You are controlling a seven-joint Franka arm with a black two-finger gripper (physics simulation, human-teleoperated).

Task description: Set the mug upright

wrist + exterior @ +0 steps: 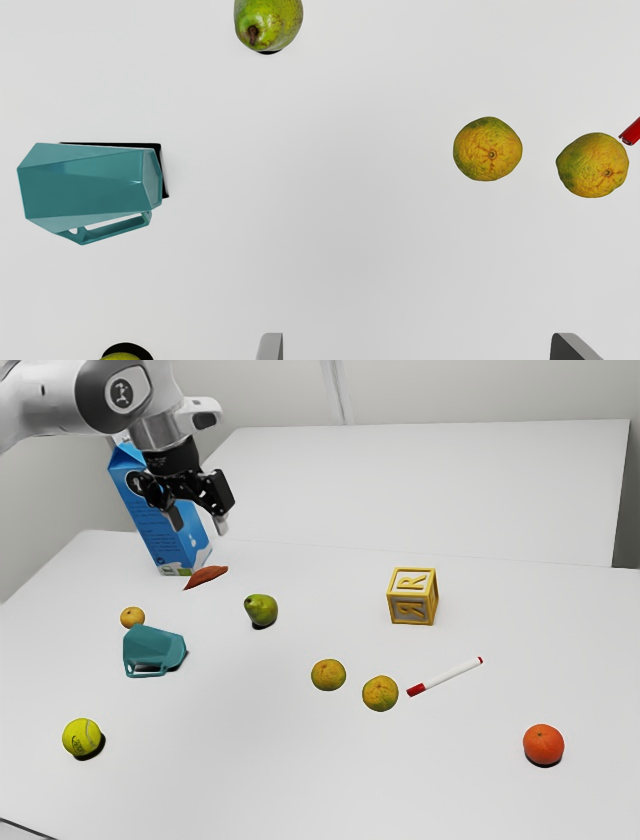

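Note:
A teal faceted mug lies on its side on the white table, at the exterior view's left, its handle toward the camera. In the wrist view the mug shows its side wall and handle; its inside is hidden. The gripper hangs well above the table near the blue carton, higher than the mug and apart from it. In the wrist view the gripper has its two fingers wide apart, with bare table between them.
Near the mug are a small orange fruit, a pear and a tennis ball. A blue carton stands behind the gripper. Farther off lie two mottled fruits, a marker, a letter block and an orange.

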